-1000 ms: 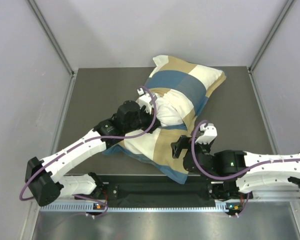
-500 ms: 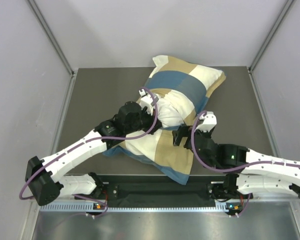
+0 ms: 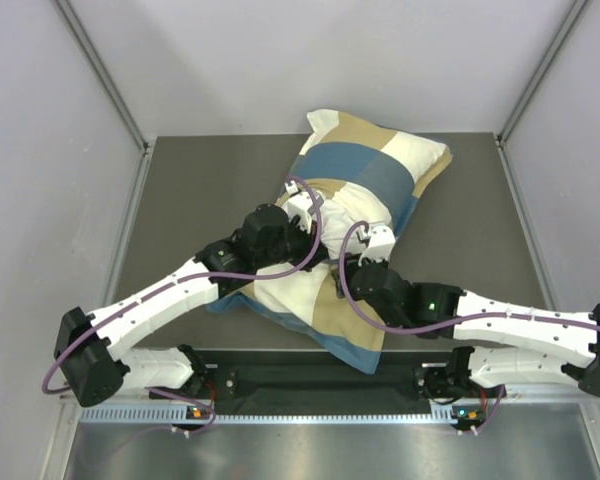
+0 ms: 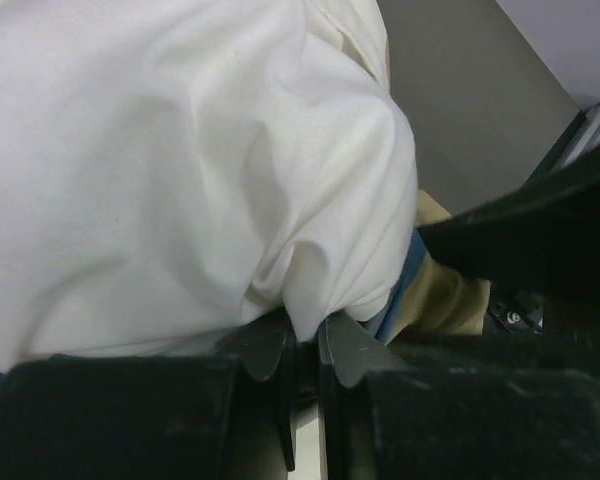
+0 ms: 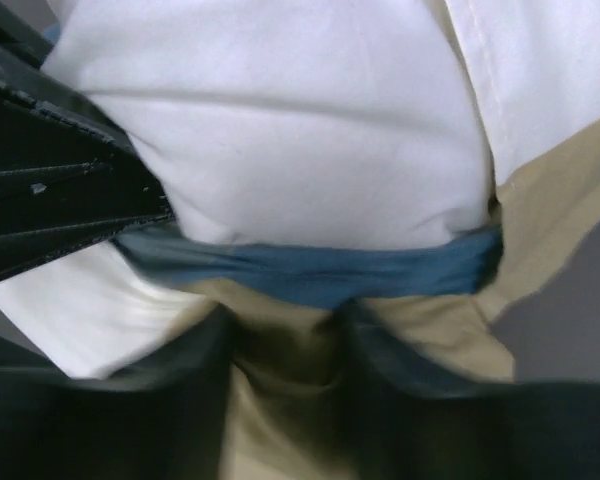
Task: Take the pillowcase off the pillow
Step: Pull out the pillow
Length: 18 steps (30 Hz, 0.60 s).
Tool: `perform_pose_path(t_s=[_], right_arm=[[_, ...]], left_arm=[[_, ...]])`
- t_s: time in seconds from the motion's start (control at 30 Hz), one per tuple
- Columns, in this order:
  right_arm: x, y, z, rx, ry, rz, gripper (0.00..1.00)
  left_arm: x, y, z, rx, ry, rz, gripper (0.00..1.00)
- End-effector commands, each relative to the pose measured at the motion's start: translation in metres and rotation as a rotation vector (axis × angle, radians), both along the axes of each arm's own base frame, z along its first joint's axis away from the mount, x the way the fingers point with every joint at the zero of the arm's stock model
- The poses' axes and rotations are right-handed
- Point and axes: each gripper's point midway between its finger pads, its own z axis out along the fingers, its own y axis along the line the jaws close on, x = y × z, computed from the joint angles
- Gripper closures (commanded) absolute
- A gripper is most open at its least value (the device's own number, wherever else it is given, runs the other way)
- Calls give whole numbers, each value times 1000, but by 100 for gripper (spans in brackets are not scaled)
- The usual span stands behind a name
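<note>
Pillowcase point(image 3: 365, 165) lying mid-table point(image 3: 200, 190) with the pillow point(image 4: 180, 150) mostly inside: the far end is fully covered and only a white bulge shows at the open blue edge point(image 5: 310, 265), so removal is judged barely begun. Left gripper point(image 4: 302, 345) is clenched on a fold of the white pillow. Right gripper point(image 5: 292, 345) straddles tan cover fabric just below that edge, too blurred to tell whether it grips.
</note>
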Motion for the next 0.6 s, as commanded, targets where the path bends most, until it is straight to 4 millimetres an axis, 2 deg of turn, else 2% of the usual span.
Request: perform_pose_path(t_s=[0.0,0.03,0.07,0.1,0.17,0.27,0.33,0.37,0.4,0.43,0.47,0.53,0.57], right_arm=[[-1,10,-8,28,28,31,77],[-1,8,-10,23,31,20,92],[-2,6,-11,18,34,19,100],[-3,4,-11,13,37,21,100],[-7,2,-11,5,43,29,100],[-21,-2,-11,9,52,46,100],[-30,-7,-15,11,70,36,100],[-40,-6,-18,6,80,57,100],[-45,-11,-24,-16,93,52,100],[-51,-10,-28,6,115,43,100],[-63,-6,-35,-1,128,75,100],[-82,-1,-47,6,165,92,100],[-88,-1,-54,-1,181,95,100]], left_arm=[[-6,-29,75,-229,-130,-94,100],[-6,-29,74,-229,-128,-93,100],[-6,-30,73,-228,-127,-93,100],[-3,-32,81,-252,-144,-86,100],[3,-33,80,-255,-141,-57,100],[22,-31,83,-271,-156,40,100],[42,-27,88,-262,-181,139,100],[52,-23,92,-265,-188,193,100],[62,-20,107,-291,-205,229,100],[73,-18,106,-292,-204,269,100],[80,-17,120,-331,-207,291,100],[99,-12,122,-349,-205,346,100],[105,-10,130,-384,-209,362,100]])
